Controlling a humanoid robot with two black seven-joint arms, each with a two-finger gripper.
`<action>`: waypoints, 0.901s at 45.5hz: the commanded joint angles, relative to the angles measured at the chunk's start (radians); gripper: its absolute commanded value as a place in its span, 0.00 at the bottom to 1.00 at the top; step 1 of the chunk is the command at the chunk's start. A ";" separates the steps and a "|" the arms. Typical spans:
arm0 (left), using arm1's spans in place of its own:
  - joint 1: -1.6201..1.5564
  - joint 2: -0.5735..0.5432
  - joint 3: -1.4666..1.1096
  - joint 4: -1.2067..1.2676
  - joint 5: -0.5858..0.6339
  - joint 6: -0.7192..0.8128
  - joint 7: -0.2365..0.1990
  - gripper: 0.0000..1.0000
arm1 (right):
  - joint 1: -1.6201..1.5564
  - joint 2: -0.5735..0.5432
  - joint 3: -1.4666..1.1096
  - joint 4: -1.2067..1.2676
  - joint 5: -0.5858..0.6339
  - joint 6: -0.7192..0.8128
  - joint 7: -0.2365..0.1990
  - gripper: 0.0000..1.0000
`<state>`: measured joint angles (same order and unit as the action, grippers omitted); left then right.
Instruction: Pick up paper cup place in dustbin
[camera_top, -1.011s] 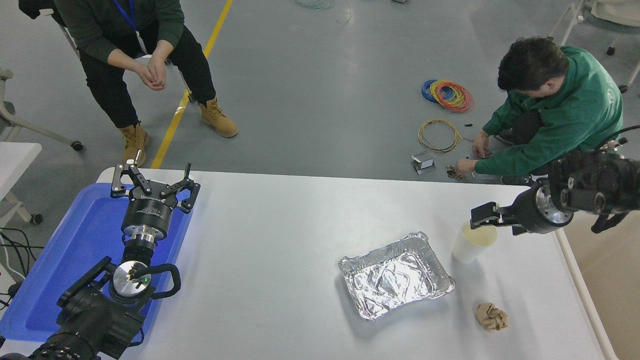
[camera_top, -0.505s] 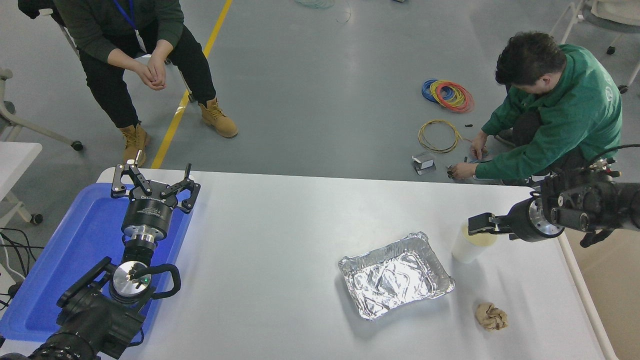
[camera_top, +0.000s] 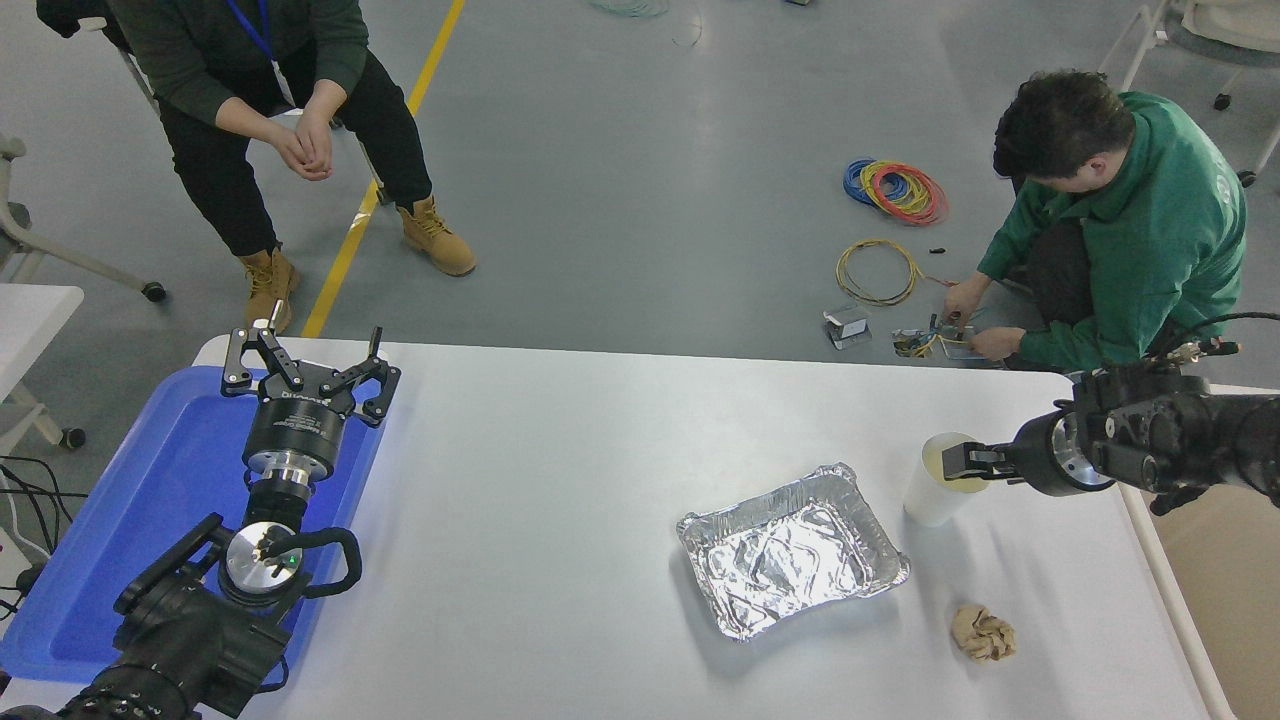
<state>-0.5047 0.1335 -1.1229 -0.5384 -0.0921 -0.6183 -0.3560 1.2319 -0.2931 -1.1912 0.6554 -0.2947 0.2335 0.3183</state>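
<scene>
The white paper cup (camera_top: 932, 488) stands upright on the white table, right of the foil tray. My right gripper (camera_top: 962, 466) comes in from the right edge and sits low at the right side of the cup's rim, over its cream inside. I cannot tell how it stands from this angle. The dustbin (camera_top: 1235, 600), with a white rounded rim and beige inside, lies beyond the table's right edge, partly under my right arm. My left gripper (camera_top: 305, 352) is parked open and empty over the blue tray at the left.
A crinkled silver foil tray (camera_top: 792, 550) lies left of and below the cup. A crumpled brown paper ball (camera_top: 983, 633) lies near the front right. The blue tray (camera_top: 150, 500) is at the left edge. Two people are on the floor beyond the table.
My right gripper has come down from just above the cup to the level of its rim. The cup has not moved. The left arm is still.
</scene>
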 joint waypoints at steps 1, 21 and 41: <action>0.000 0.000 0.000 0.000 0.000 0.000 0.000 1.00 | -0.015 0.003 -0.002 -0.007 -0.006 -0.010 0.007 0.16; 0.000 0.000 0.000 0.000 0.000 0.000 0.000 1.00 | -0.023 0.008 0.001 -0.007 -0.006 -0.013 0.016 0.00; 0.000 0.000 0.000 0.000 0.000 0.000 0.000 1.00 | 0.047 -0.014 0.005 0.000 0.012 -0.005 0.016 0.00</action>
<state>-0.5047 0.1335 -1.1229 -0.5384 -0.0920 -0.6183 -0.3561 1.2367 -0.2910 -1.1872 0.6492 -0.2859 0.2184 0.3340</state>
